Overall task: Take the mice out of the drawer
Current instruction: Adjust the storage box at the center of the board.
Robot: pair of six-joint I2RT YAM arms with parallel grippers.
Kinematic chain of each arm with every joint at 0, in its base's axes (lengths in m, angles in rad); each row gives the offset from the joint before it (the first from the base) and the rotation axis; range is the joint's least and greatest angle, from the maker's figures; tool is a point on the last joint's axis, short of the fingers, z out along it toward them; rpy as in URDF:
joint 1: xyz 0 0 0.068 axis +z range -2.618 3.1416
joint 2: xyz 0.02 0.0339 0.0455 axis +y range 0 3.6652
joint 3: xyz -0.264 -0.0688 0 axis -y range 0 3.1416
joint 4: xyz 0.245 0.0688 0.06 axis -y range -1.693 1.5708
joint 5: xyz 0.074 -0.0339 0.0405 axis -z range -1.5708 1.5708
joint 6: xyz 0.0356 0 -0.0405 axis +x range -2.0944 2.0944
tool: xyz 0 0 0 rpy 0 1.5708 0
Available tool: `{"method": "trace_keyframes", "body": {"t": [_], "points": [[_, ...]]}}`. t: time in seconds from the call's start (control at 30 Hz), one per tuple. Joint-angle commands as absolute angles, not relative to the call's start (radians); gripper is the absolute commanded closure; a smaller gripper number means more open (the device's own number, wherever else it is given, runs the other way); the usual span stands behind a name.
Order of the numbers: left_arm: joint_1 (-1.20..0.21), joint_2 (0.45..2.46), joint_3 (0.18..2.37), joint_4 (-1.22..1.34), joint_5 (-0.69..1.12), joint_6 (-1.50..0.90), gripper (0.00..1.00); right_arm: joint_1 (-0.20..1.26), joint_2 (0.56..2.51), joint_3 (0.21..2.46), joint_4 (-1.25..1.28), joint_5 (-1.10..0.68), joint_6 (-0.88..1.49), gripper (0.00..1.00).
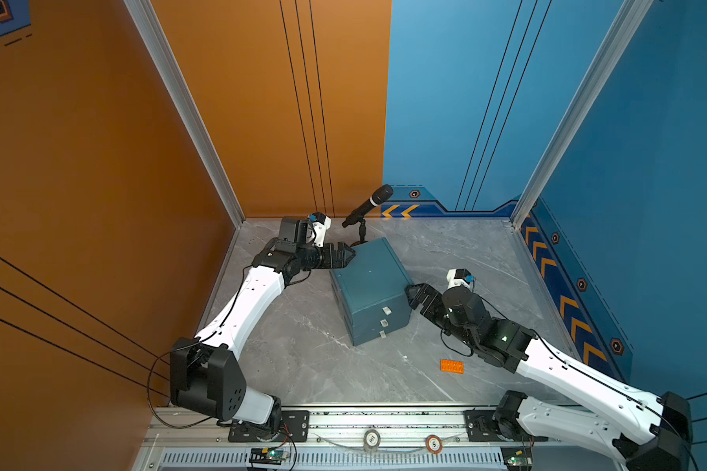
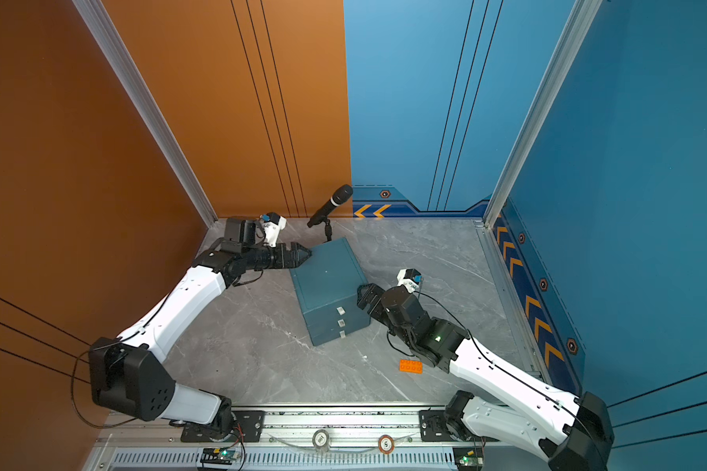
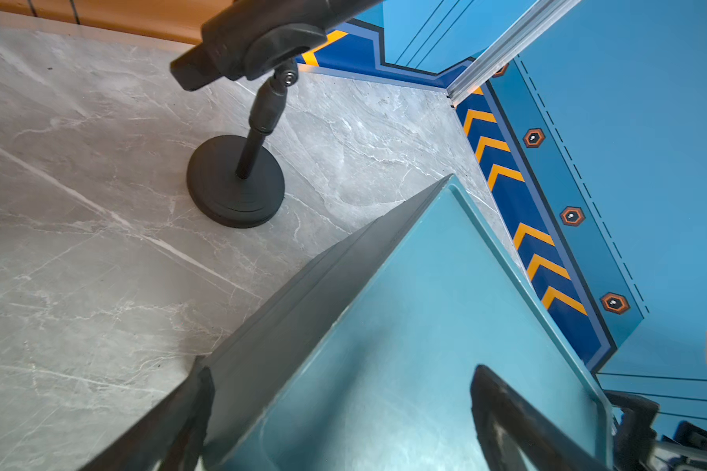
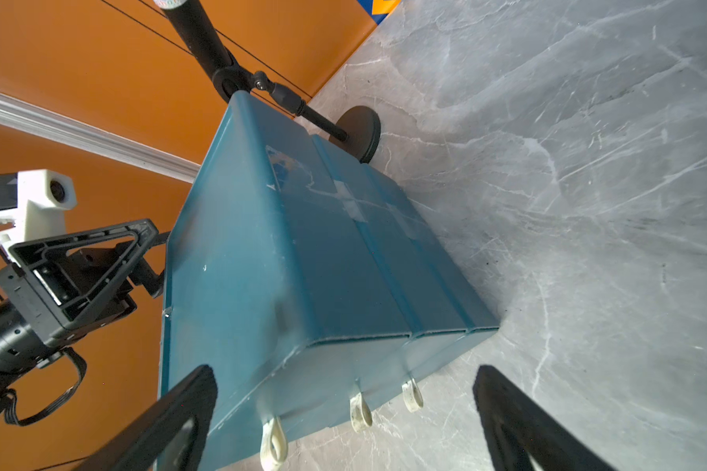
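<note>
A teal drawer cabinet (image 1: 368, 281) (image 2: 327, 281) stands mid-table, turned at an angle. Its three drawers are shut, each with a white loop pull (image 4: 273, 442) on the front (image 1: 378, 322). The mice are hidden. My left gripper (image 1: 350, 255) (image 3: 342, 370) is open at the cabinet's far left top corner. One of its fingers (image 3: 188, 407) is beside the wall and the other is over the top (image 3: 425, 326). My right gripper (image 1: 410, 293) (image 4: 344, 369) is open at the cabinet's right front corner. The pulls lie between its fingers and nothing is held.
A black microphone (image 1: 368, 204) on a round-based stand (image 3: 235, 183) stands just behind the cabinet, close to my left gripper. An orange studded plate (image 1: 452, 365) lies on the grey marble table (image 1: 303, 359) near my right arm. Orange and blue walls enclose the table.
</note>
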State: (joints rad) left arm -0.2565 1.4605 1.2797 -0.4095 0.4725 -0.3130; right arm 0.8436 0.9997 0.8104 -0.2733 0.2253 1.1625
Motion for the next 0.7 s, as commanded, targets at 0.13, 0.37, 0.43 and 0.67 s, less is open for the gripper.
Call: {"method": "trace_keyframes", "body": {"t": [0.13, 0.37, 0.43, 0.67], "points": [[-0.311, 1.405, 1.266, -0.424, 0.561, -0.294, 0.02, 0.846, 1.022, 0.797, -0.191, 0.107, 1.158, 0.0], [-0.359, 1.275, 1.166, -0.441, 0.508, -0.329, 0.02, 0.817, 1.13, 0.901, -0.141, 0.013, 1.038, 0.0], [-0.377, 1.221, 1.129, -0.454, 0.474, -0.345, 0.02, 0.796, 1.174, 0.935, -0.132, -0.019, 1.01, 0.0], [-0.424, 1.035, 0.995, -0.471, 0.437, -0.436, 0.02, 0.729, 1.313, 1.067, -0.129, -0.104, 0.912, 0.0]]}}
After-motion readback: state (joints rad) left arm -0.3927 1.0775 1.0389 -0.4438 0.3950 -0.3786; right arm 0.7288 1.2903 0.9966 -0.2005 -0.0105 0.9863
